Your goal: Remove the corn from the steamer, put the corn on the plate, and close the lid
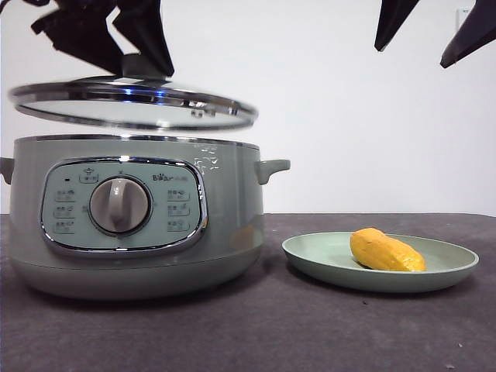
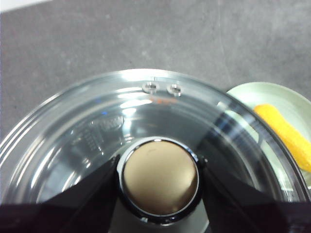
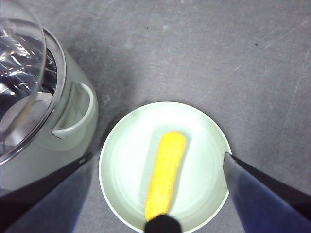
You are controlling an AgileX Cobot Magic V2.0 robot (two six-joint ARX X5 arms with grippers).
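White wall, dark grey table [image 1: 310, 333]: left gripper [image 2: 159, 170] jaws clamp lid [image 1: 132, 105], right gripper [image 3: 155, 194] jaws spread empty

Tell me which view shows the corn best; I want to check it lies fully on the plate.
The right wrist view: the corn shows whole from above, inside the plate rim. The front view shows the corn side-on, low in the plate. The left wrist view catches only part of it, behind the lid.

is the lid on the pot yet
Not yet. The lid hangs slightly tilted above the pot, a gap between them, its knob gripped by the left gripper.
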